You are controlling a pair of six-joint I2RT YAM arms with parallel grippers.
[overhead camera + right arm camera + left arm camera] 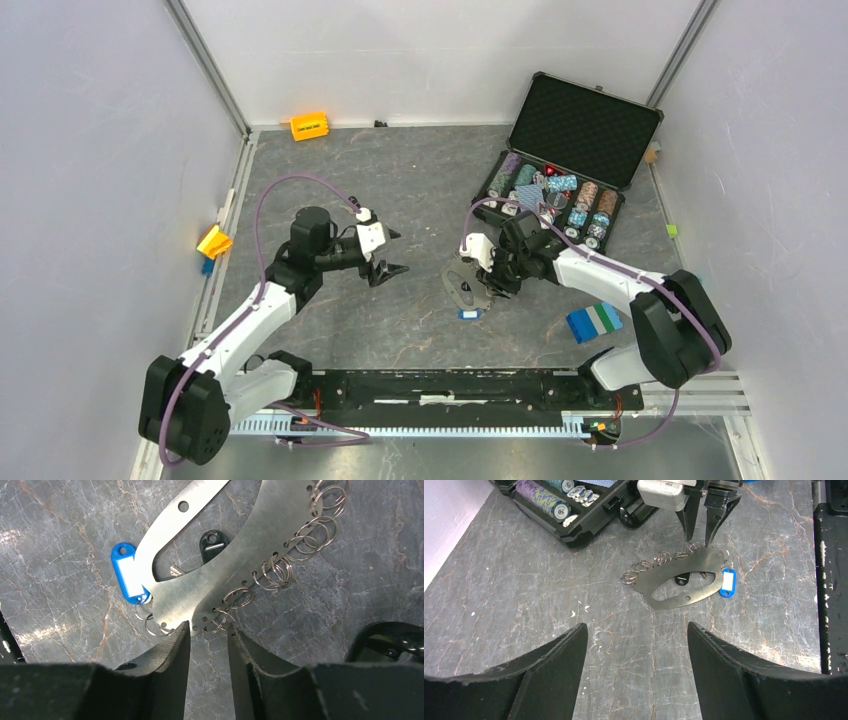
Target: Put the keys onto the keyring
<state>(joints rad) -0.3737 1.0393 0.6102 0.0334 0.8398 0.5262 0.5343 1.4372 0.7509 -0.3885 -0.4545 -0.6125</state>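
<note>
- Right wrist view: the right gripper (pixel 207 630) holds its two fingers a little apart, with only a narrow gap. Nothing sits in this gap.
- Its tips stand just at the bumpy edge of the keyring (pixel 240 555), a flat metal plate with an oval opening, which lies flat on the grey table (pixel 60 540).
- Small wire rings (pixel 272 570) hang in a row along this same edge, close to the fingertips.
- The black key (pixel 212 542) shows its head through the oval opening; the rest of it is mostly hidden under the metal.
- The blue key (pixel 125 577) lies on the table touching one end of the plate.
- The left gripper (pixel 636 670) has its jaws spread wide and empty, and it points toward the keyring from well apart.
- An open case of poker chips (pixel 585 125) stands behind the right arm.
- An orange block (pixel 309 126) lies at the far wall.
</note>
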